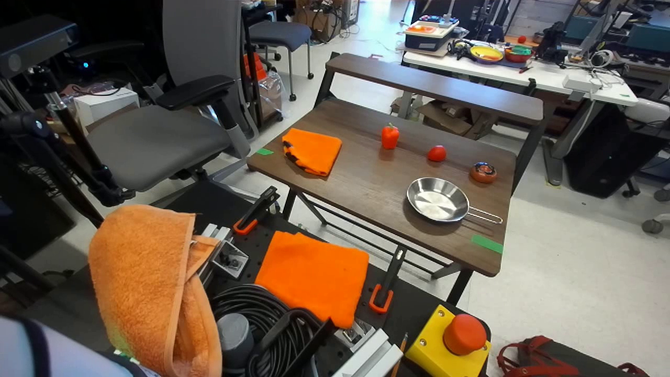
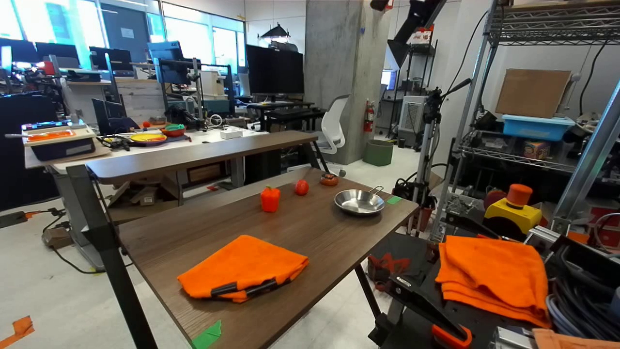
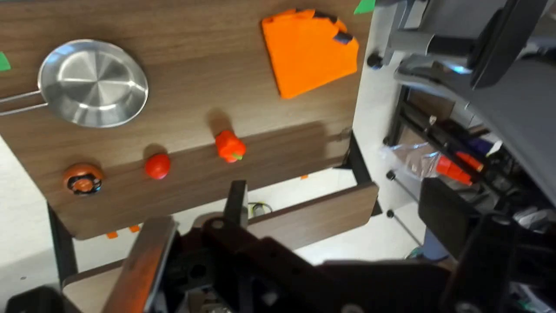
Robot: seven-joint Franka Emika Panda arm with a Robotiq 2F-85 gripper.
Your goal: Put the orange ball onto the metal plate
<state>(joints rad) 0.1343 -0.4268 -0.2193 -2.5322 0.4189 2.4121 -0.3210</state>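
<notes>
The orange ball, round and red-orange, lies on the brown table in both exterior views (image 1: pixel 437 153) (image 2: pixel 302 187) and in the wrist view (image 3: pixel 157 166). The metal plate is a shiny, shallow round pan with a wire handle; it holds nothing. It stands near the table's front edge in both exterior views (image 1: pixel 438 200) (image 2: pixel 359 202) and at upper left in the wrist view (image 3: pixel 93 84). My gripper (image 3: pixel 339 208) is wide open, with nothing between its fingers, high above the table and touching none of these things.
An orange-red pepper (image 1: pixel 390 137) stands beside the ball, and a brownish round item (image 1: pixel 482 174) lies on its other side. A folded orange cloth (image 1: pixel 316 151) lies at the table's far end from the pan. A raised shelf (image 1: pixel 434 86) runs along the back edge.
</notes>
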